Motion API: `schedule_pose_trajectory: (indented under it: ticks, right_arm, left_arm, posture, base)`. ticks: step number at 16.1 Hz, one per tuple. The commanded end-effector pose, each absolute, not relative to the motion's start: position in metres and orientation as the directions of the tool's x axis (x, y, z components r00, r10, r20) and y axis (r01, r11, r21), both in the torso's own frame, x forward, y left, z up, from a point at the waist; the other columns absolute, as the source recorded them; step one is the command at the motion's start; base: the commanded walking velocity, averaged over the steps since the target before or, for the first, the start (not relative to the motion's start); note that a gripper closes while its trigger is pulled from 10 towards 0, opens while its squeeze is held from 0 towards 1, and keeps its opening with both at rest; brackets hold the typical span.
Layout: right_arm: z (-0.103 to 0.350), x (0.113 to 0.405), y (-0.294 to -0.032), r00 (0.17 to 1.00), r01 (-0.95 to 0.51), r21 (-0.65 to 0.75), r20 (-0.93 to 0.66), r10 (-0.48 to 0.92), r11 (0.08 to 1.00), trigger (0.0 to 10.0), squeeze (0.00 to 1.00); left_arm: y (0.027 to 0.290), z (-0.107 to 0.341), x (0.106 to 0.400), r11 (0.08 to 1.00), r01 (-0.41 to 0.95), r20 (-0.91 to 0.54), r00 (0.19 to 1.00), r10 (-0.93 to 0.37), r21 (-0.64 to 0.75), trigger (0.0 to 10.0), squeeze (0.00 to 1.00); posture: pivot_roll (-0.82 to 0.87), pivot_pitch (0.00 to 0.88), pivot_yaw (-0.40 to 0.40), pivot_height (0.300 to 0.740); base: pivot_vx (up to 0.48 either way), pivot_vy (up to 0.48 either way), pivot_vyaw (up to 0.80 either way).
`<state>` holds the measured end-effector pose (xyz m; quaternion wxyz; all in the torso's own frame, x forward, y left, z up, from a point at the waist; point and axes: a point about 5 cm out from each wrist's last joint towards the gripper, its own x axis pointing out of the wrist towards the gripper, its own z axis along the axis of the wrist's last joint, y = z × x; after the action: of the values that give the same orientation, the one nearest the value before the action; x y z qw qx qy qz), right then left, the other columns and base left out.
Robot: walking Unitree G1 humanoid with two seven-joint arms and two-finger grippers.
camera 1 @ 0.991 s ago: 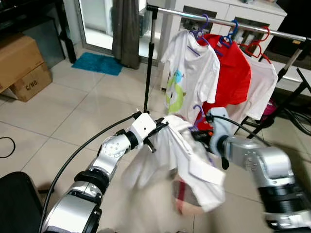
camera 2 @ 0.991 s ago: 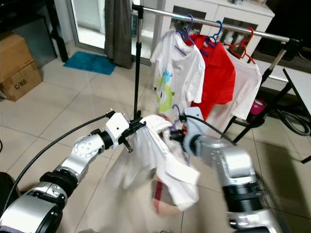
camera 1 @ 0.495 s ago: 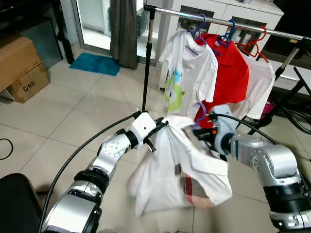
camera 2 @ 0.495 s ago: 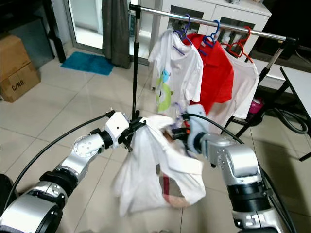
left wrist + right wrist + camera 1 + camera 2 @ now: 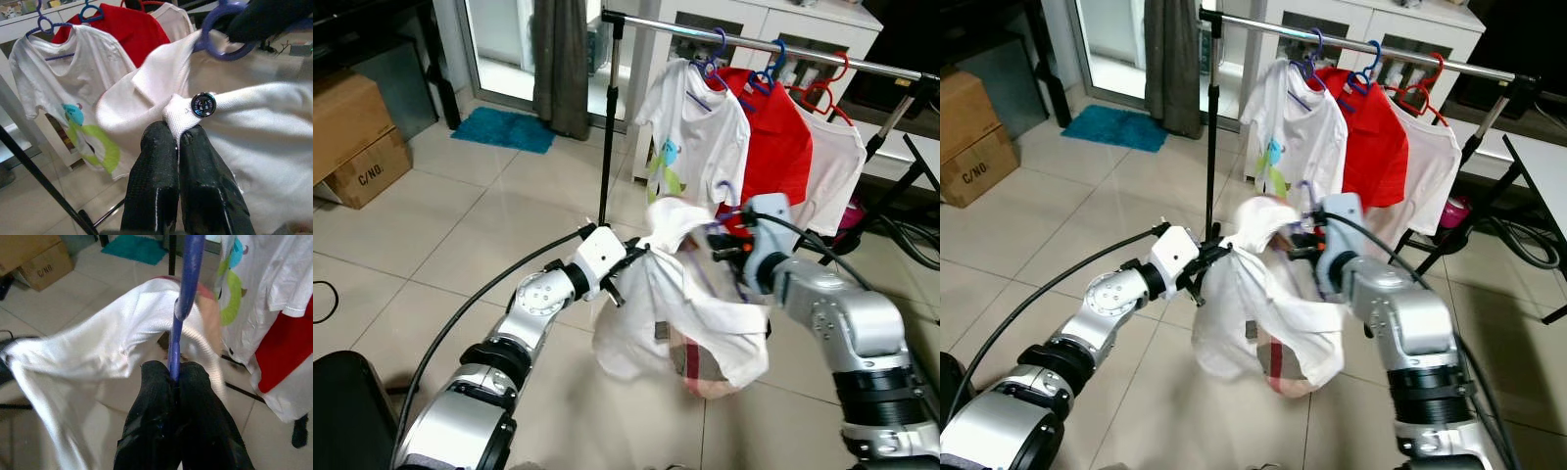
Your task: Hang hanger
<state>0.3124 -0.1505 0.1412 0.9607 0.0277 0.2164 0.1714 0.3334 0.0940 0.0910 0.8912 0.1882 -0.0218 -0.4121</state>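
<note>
**Hanger carried, not yet on the rail**

Not hung so far. Held in the air between both arms, in front of and below the silver metal clothes rail (image 5: 773, 44), well apart from it. Left to do, by judgement: raising the load to the rail, slipping the hook over the bar, then letting go with both sides.

Purple plastic hanger (image 5: 186, 293) pinched by its thin stem between the pressed-together fingers of the right gripper (image 5: 175, 369), hook end pointing away from the wrist. Loose white cloth garment (image 5: 680, 294) draped over it, bunched and sagging, with a checked tan and red patch low down near the floor. One fold of the same garment, close to a small round dark button (image 5: 203, 104), clamped between the closed fingers of the left gripper (image 5: 178, 134).

Already on the rail, further back: white T-shirt with a green and blue print (image 5: 700, 137), red T-shirt (image 5: 778, 137), another plain white shirt (image 5: 837, 166). Free stretch of bar visible on the left, beside the black upright pole (image 5: 610, 127).
</note>
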Motion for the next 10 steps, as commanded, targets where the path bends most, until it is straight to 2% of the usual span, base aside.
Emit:
schedule_pose_trajectory:
  ticks: [1,3,4,5,6,7,8,10]
  right_arm:
    - [0.1477,0.3147,-0.1516,0.862,-0.319,0.123,-0.374,0.342,0.94,10.0,0.0]
    - [0.1456,0.3101,-0.144,0.83,-0.391,0.127,-0.379,0.409,0.912,10.0,0.0]
    - [0.146,0.3113,-0.1459,0.838,-0.378,0.127,-0.374,0.397,0.917,10.0,0.0]
    - [0.1477,0.3142,-0.1491,0.852,-0.351,0.133,-0.364,0.375,0.927,10.0,0.0]
    - [0.1489,0.3153,-0.1498,0.855,-0.35,0.133,-0.36,0.374,0.927,10.0,0.0]
    - [0.1496,0.3158,-0.1495,0.854,-0.355,0.132,-0.356,0.379,0.925,10.0,0.0]
    - [0.1505,0.3166,-0.1495,0.856,-0.358,0.133,-0.349,0.381,0.924,10.0,0.0]
    - [0.1503,0.3177,-0.1515,0.858,-0.355,0.13,-0.348,0.378,0.926,10.0,0.0]
  left_arm:
    - [0.0878,0.098,0.337,0.571,0.733,-0.111,0.645,-0.756,0.37,0.0,0.0]
    - [0.0876,0.0973,0.3368,0.573,0.732,-0.113,0.647,-0.754,0.368,0.0,0.0]
    - [0.0882,0.097,0.3371,0.582,0.726,-0.112,0.656,-0.747,0.367,1.0,0.0]
    - [0.088,0.0953,0.3373,0.596,0.738,-0.116,0.653,-0.748,0.316,10.0,0.0]
    - [0.0893,0.0945,0.3379,0.599,0.73,-0.128,0.663,-0.738,0.331,10.0,0.0]
    - [0.0901,0.0943,0.3381,0.603,0.722,-0.129,0.67,-0.731,0.34,10.0,0.35]
    - [0.0894,0.0949,0.3374,0.598,0.737,-0.121,0.656,-0.745,0.314,10.0,1.0]
    - [0.0886,0.0948,0.3355,0.579,0.763,-0.12,0.628,-0.769,0.287,10.0,1.0]
  posture:
    - [-0.2,0.0,-0.095,0.74]
    - [-0.2,0.0,-0.097,0.74]
    - [-0.2,0.0,-0.098,0.74]
    - [-0.2,0.0,-0.098,0.74]
    - [-0.2,0.0,-0.099,0.74]
    - [-0.2,0.0,-0.099,0.74]
    - [-0.19,0.0,-0.099,0.74]
    - [-0.19,0.0,-0.099,0.74]
  base:
    - [0.0,0.0,0.0]
    - [0.0,0.0,0.0]
    - [0.0,0.0,0.0]
    - [0.0,0.0,0.0]
    - [0.0,0.0,0.0]
    - [0.0,0.0,0.0]
    - [0.0,0.0,0.0]
    - [0.0,0.0,0.0]
